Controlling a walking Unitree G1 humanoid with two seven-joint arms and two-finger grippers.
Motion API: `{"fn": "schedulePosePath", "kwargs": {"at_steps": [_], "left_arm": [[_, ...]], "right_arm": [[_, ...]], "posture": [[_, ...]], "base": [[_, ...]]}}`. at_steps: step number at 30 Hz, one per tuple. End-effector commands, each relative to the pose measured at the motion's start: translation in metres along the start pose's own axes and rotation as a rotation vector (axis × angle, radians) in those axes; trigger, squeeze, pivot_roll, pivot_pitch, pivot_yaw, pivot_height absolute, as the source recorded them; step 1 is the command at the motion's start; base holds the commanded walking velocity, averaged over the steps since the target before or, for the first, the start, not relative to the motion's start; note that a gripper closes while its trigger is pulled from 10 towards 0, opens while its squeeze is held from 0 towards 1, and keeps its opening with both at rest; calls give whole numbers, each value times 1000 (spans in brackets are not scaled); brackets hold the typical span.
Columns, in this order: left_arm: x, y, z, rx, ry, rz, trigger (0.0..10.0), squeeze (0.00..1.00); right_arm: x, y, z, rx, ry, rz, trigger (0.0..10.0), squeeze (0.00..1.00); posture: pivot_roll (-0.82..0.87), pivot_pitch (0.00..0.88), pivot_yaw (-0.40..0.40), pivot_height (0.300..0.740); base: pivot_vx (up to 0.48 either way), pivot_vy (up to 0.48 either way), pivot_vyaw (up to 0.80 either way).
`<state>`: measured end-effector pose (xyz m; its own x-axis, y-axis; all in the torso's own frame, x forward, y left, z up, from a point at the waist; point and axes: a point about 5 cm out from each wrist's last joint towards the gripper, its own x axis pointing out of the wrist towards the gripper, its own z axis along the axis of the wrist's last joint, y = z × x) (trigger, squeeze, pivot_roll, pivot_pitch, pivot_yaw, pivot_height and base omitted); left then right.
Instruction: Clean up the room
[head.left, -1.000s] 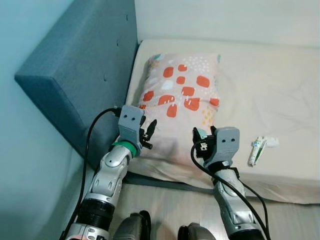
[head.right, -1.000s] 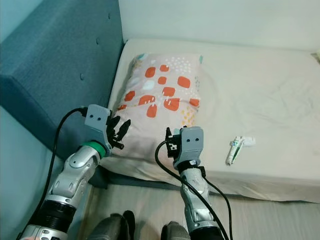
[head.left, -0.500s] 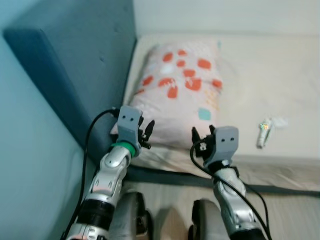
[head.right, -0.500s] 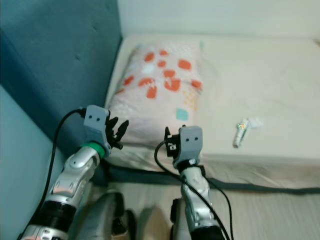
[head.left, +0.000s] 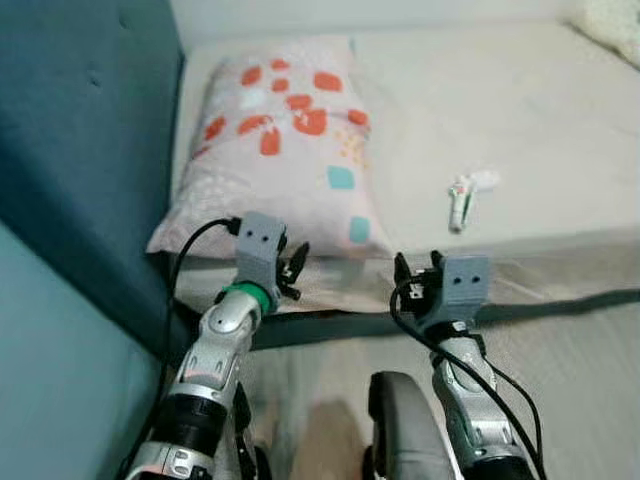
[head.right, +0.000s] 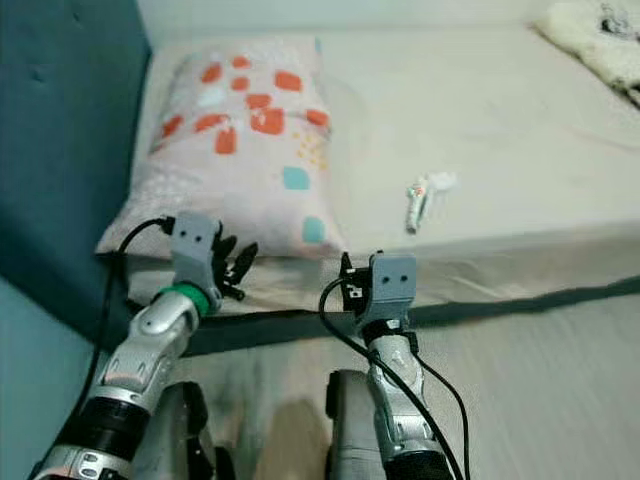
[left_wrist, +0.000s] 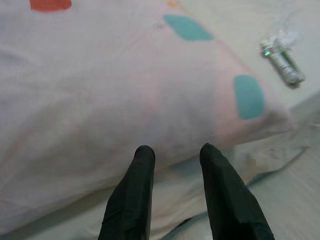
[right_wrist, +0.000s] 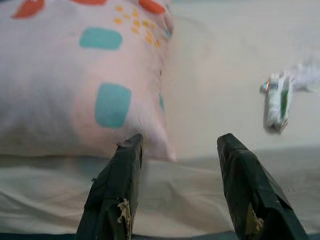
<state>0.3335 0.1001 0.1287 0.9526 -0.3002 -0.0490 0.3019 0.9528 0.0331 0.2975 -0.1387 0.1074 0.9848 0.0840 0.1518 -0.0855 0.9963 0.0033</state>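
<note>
While both hands hang empty off the bed (head.left: 560, 120) edge, cleanup looks barely begun. Pillow (head.left: 275, 150) lies at the head by the blue headboard (head.left: 80, 150), seemingly in place. A small wrapper or tube (head.left: 461, 197) lies loose on the sheet, well apart from both hands; likely next to clear. Left hand (left_wrist: 172, 152) points at the pillow's near edge, fingers parted, holding nothing. Right hand (right_wrist: 180, 145) spread wide, also holding nothing, near the pillow corner. Right eye view adds a fluffy white thing (head.right: 600, 30) at the far corner. Wrist views give wrapper's green detail, still too blurred to identify.
</note>
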Motion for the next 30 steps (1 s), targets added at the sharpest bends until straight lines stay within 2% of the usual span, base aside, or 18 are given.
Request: {"fn": "schedulePosePath", "kwargs": {"at_steps": [1, 6, 9, 11, 12, 13, 14, 15, 16, 17, 19, 20, 21, 23, 24, 25, 28, 30], "left_arm": [[-1, 0, -7, 1, 30, 5, 10000, 0], [-1, 3, -8, 13, 42, 31, 10000, 0], [2, 13, -7, 25, 46, 121, 10000, 0], [4, 32, -2, -12, 45, 241, 10000, 35], [4, 32, -2, -12, 45, 241, 10000, 35], [4, 42, 1, -37, 38, 286, 10000, 35], [3, 60, 7, -91, 28, 340, 10000, 1000], [2, 72, 11, -128, 18, 369, 10000, 1000], [0, 87, 14, -207, 20, 394, 10000, 1000], [0, 87, 14, -207, 20, 394, 10000, 1000], [-3, 107, 13, -391, 29, 410, 10000, 1000], [-3, 107, 13, -391, 29, 410, 10000, 1000], [-6, 116, 11, -529, 24, 410, 10000, 1000], [-7, 119, 10, -566, 17, 415, 10000, 1000], [-8, 119, 9, -628, 9, 408, 10000, 1000], [-8, 119, 9, -628, 9, 408, 10000, 1000], [-7, 116, 6, -776, -19, 393, 10000, 1000], [-2, 114, 7, -802, -30, 392, 10000, 1000]], "right_arm": [[-2, 2, -4, 10, 14, 7, 10000, 0], [-2, 4, -3, 11, 10, 17, 10000, 0], [-1, 5, 0, 9, -7, 39, 10000, 0], [1, 5, 7, -15, -32, 65, 10000, 0], [1, 5, 7, -15, -32, 65, 10000, 0], [2, 4, 9, -20, -42, 71, 10000, 0], [3, 1, 13, -22, -53, 69, 10000, 0], [4, -1, 16, -21, -59, 65, 10000, 0], [4, -3, 18, -19, -65, 63, 10000, 0], [4, -3, 18, -19, -65, 63, 10000, 0], [6, -6, 20, -18, -69, 61, 10000, 0], [6, -6, 20, -18, -69, 61, 10000, 0], [6, -7, 19, -18, -66, 62, 10000, 0], [6, -7, 19, -18, -64, 63, 10000, 0], [6, -7, 18, -17, -61, 65, 10000, 0], [6, -7, 18, -17, -61, 65, 10000, 0], [4, -3, 16, -7, -47, 78, 10000, 0], [3, -1, 15, -6, -41, 86, 10000, 0]], "posture": [[-65, 129, 97, 570], [-67, 126, 97, 570], [-67, 124, 95, 570], [-68, 123, 96, 570], [-68, 123, 96, 570], [-69, 124, 95, 570], [-65, 123, 90, 570], [-65, 123, 90, 570], [-58, 128, 85, 570], [-58, 128, 85, 570], [-49, 134, 80, 570], [-49, 134, 80, 570], [-47, 140, 77, 570], [-47, 140, 77, 570], [-45, 145, 71, 570], [-45, 145, 71, 570], [-45, 161, 57, 570], [-45, 162, 56, 570]], "base": [[0, 0, 0], [0, 0, 0], [0, 0, 0], [0, 0, 0], [0, 0, 0], [0, 0, 0], [0, 0, 0], [0, 0, 0], [0, 0, 0], [0, 0, 0], [0, 0, 0], [0, 0, 0], [0, 0, 0], [0, 0, 0], [0, 0, 0], [0, 0, 0], [0, 0, 0], [0, 0, 0]]}}
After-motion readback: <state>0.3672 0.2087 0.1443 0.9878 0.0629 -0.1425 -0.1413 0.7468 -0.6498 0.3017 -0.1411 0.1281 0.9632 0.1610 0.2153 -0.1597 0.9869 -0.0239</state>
